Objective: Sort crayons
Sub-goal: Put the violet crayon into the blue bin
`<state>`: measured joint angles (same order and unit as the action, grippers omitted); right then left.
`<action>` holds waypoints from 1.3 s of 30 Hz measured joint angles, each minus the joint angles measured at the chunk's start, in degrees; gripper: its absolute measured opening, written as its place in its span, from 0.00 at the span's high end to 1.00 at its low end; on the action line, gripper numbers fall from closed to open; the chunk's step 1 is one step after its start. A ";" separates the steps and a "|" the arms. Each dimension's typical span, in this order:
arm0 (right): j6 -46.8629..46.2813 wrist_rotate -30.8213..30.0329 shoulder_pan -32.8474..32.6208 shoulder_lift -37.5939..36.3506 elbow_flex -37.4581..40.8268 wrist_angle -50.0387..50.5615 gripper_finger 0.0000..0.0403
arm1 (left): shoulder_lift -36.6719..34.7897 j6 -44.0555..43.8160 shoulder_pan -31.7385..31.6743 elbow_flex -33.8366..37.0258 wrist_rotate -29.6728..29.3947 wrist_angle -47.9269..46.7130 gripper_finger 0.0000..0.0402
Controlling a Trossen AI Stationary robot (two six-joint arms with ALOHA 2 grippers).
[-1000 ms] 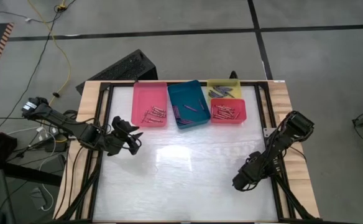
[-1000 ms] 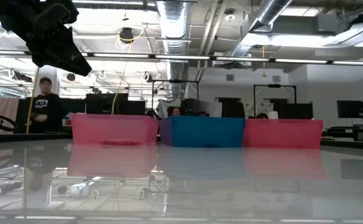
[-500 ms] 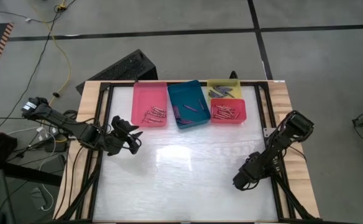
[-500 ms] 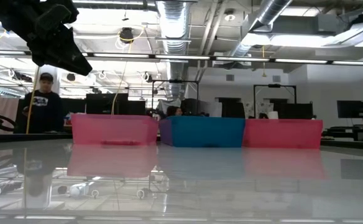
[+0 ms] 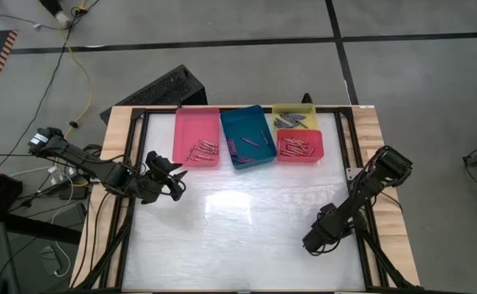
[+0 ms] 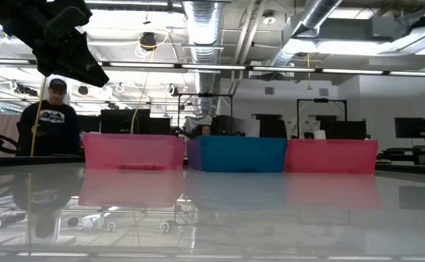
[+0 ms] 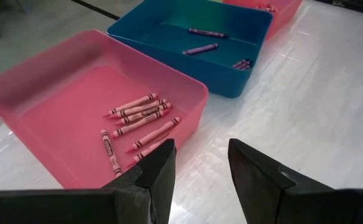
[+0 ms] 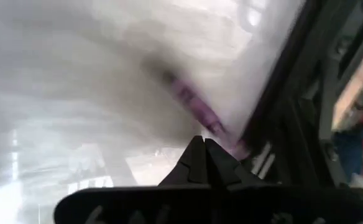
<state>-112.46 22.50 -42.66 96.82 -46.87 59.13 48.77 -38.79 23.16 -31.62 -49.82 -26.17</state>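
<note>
Right gripper [image 5: 314, 242], jaws shut and empty, hangs low over the table [image 5: 247, 237] beside a purple crayon [image 8: 194, 107]; reopen and centre it first. Left gripper [image 7: 200, 163] waits half open by the pink tray [image 7: 51, 74], holding nothing.

Purple crayon [image 8: 197, 106] beyond right pincer [image 8: 204, 144] blurred; ends indistinct.

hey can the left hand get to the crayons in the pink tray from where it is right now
Probably yes. The left hand is open, apart from the pink tray, with the pink crayons lying uncovered just past the tray's low wall. Nothing stands between them.
</note>
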 joint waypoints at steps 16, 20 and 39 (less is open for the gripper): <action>13.24 -16.22 0.03 0.00 -13.04 10.33 1.00 | 0.00 0.00 -0.02 0.00 -0.07 0.11 0.65; 24.56 -18.66 -0.44 -0.64 -14.90 19.09 0.98 | 0.00 0.00 0.00 0.00 -0.07 0.11 0.65; 51.92 -18.66 -0.50 -9.90 -13.90 18.01 0.44 | 0.00 0.04 0.00 0.00 -0.04 -0.02 0.65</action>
<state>-60.55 3.83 -43.15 86.91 -60.77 77.14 48.77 -38.74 23.16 -31.62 -49.87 -26.20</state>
